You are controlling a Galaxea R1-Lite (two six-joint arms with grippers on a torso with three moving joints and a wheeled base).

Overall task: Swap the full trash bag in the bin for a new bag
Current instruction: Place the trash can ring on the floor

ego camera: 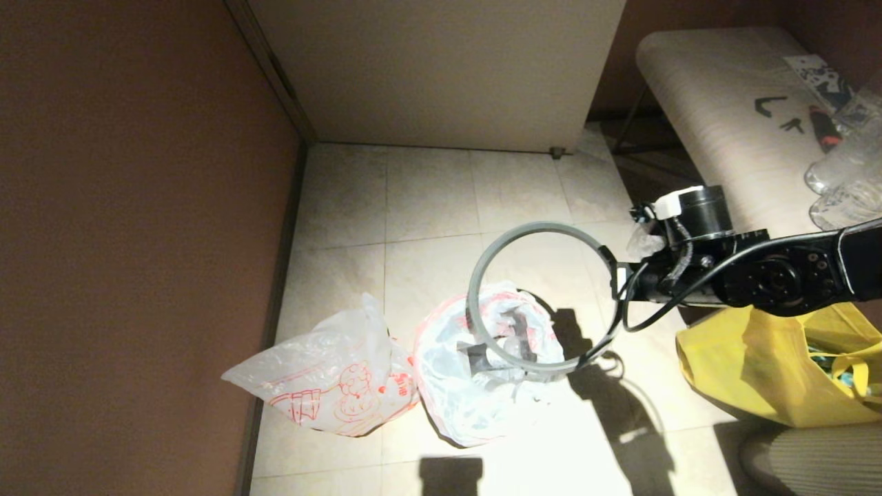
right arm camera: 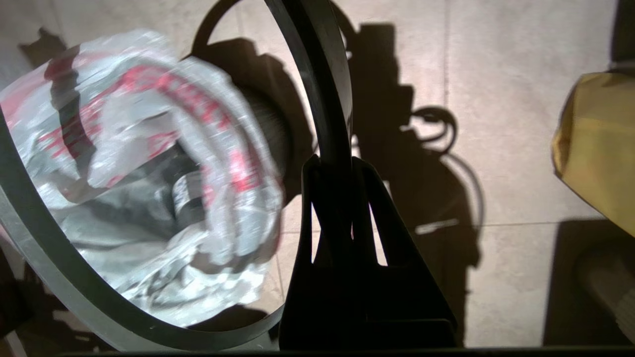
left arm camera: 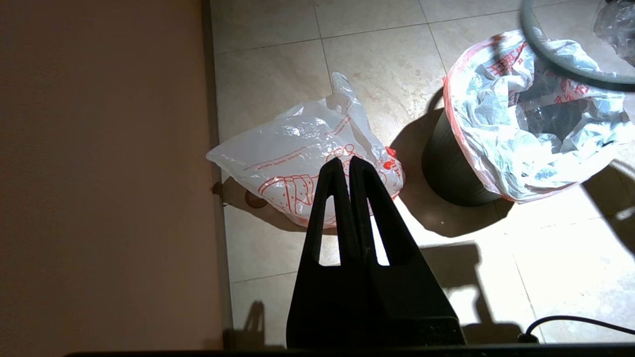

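Floor (ego camera: 427,200) of pale tile carries everything in play. At its centre in the head view stands the bin (left arm camera: 449,171), a small black wastebasket, with the full trash bag (ego camera: 458,393) in it, its pink-red top edge folded out over the mouth and red lettering showing. Just beside the bin at 9 o'clock lies the new bag (ego camera: 331,382), translucent with a red cartoon outline, slumped against the wall base. At 3 o'clock, well apart, sits a yellow fabric tote (ego camera: 765,372).

The grey rim ring (ego camera: 482,275) is off the bin and held in the air above it, tilted, its lower arc over the bag's mouth. The right claw (ego camera: 617,282) is clamped narrow on the ring at its 3 o'clock side. The left claw (left arm camera: 346,163) hangs empty with fingers pressed together, above the new bag.

With the ring lifted, the full bag lies toward 9 o'clock from the right claw and below it; the right claw looks nearer the bag's free edge.
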